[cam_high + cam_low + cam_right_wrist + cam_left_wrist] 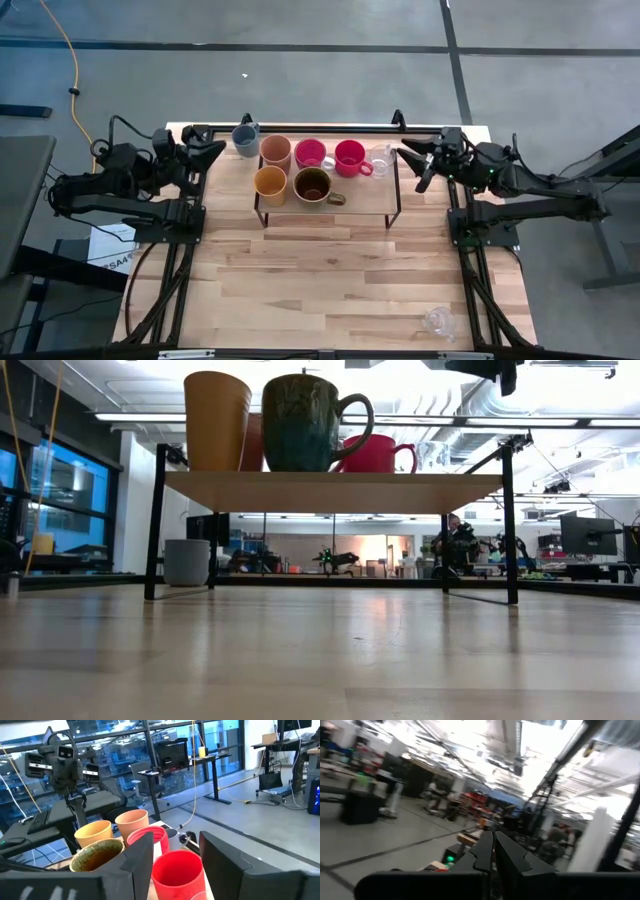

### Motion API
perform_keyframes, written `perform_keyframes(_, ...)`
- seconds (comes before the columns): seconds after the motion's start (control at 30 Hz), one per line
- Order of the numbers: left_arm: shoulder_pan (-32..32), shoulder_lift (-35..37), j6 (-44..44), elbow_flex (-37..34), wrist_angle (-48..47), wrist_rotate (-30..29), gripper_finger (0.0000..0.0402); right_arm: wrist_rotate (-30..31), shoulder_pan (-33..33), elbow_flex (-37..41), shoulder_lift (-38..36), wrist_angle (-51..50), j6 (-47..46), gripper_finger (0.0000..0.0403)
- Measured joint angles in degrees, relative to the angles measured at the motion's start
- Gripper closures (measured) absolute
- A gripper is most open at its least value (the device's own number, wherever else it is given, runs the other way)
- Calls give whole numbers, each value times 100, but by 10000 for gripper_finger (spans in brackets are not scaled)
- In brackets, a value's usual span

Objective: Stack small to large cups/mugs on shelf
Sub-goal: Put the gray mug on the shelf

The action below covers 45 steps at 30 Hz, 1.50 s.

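The shelf [360,196] stands at the table's far middle. On its plank stand a peach tumbler [275,150], a pink cup [310,153], a red mug [350,157], an orange-yellow cup [270,184], a dark-brown mug [313,185] and a clear glass cup [382,160]. A grey-blue mug [245,138] rests with its base on the table by the shelf's far left corner. Another clear glass cup [438,322] stands near the table's near right corner. My left gripper [220,148] hangs shut, left of the shelf. My right gripper [408,160] hangs open at the shelf's right end, pointing level toward the clear glass cup on the plank, with nothing between its fingers.
The arms' black frames [470,225] run along both side edges of the table. Bare wooden tabletop [330,290] lies between the shelf and the near edge. Under the plank [330,490] there is open room between the thin black legs.
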<state>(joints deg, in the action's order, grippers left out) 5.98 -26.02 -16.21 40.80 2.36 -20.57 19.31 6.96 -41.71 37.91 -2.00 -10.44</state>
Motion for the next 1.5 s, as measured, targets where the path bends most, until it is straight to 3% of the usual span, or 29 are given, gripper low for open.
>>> perform_keyframes(0.13, 3, -133, -187, 137, -793, -569, 368, 2, 0, -2, 2, 0, -81, 252)
perform_keyframes(0.33, 85, -834, -1577, 825, -3275, -2283, 265, 1, 0, -9, 2, -33, -584, 252)
perform_keyframes(0.43, 572, -1272, -2362, 1318, -4382, -2533, 219, 2, 0, -11, 34, -35, -607, 252)
perform_keyframes(0.53, 1323, -1752, -2581, 1742, -4927, -2186, 195, 2, 2, -11, 66, -51, -607, 252)
perform_keyframes(0.77, 3449, -3216, -2026, 2540, -5159, -423, 197, 2, 2, -13, 227, -79, -607, 252)
perform_keyframes(0.93, 4534, -4123, -2037, 2806, -5396, 55, 197, -80, 2, -13, 360, -86, -626, 252)
perform_keyframes(1.13, 5033, -4649, -2354, 2820, -5188, 214, 187, -196, 2, -13, 466, -108, -781, 252)
perform_keyframes(1.33, 5066, -5200, -2577, 2820, -5256, 176, 186, -195, 4, -13, 489, -165, -747, 252)
perform_keyframes(1.5, 5066, -5689, -3251, 2680, -5260, 161, 186, -200, 6, -13, 489, -172, -771, 252)
